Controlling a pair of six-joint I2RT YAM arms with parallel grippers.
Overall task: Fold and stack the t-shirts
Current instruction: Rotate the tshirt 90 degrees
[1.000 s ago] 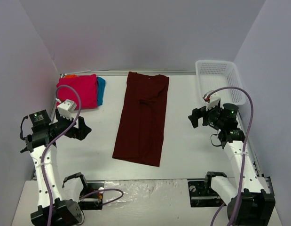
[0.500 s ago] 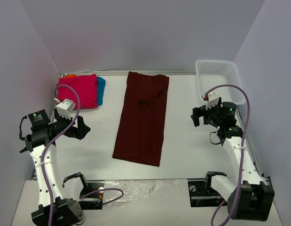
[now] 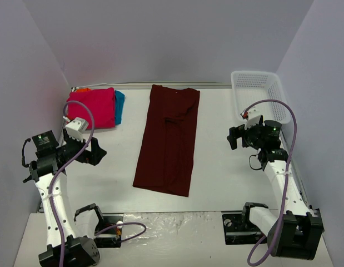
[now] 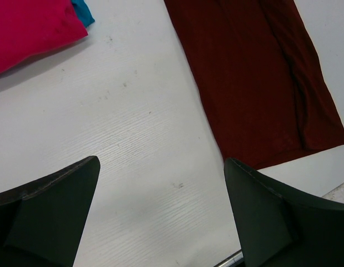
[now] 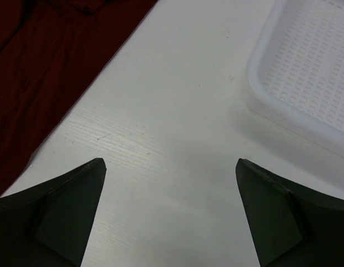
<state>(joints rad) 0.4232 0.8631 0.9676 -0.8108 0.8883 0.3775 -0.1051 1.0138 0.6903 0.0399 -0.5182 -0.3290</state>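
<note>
The left gripper [image 4: 160, 162] is holding its jaws wide apart with nothing between them, its two dark fingers [image 4: 55, 206] framing only bare table [image 3: 216, 167] in the left wrist view. It is hovering over the near left part of the surface, pointing toward the middle, well apart from any cloth. The right gripper [image 5: 170, 162] is likewise standing spread open and empty, hanging over bare surface on the right side and facing inward. Between the two arms, the maroon t-shirt [image 3: 167, 139] is lying flat in the middle of the table as a long narrow strip, folded lengthwise, its collar end pointing to the far edge and its hem end toward the arm bases; a sleeve fold is showing as a crease near its upper half. In the left wrist view its lower corner is sitting just right of the open fingers, and in the right wrist view its edge is running along the upper left. At the far left corner, the pink t-shirt [image 3: 94, 107] is resting folded on top of the teal t-shirt [image 3: 120, 105], whose edge is peeking out on the right. A sliver of orange cloth [image 3: 83, 89] is showing behind the pink one, probably another shirt, though it is too small to tell. The white mesh basket [image 3: 255, 75] is sitting at the far right corner, just beyond the right gripper.
</note>
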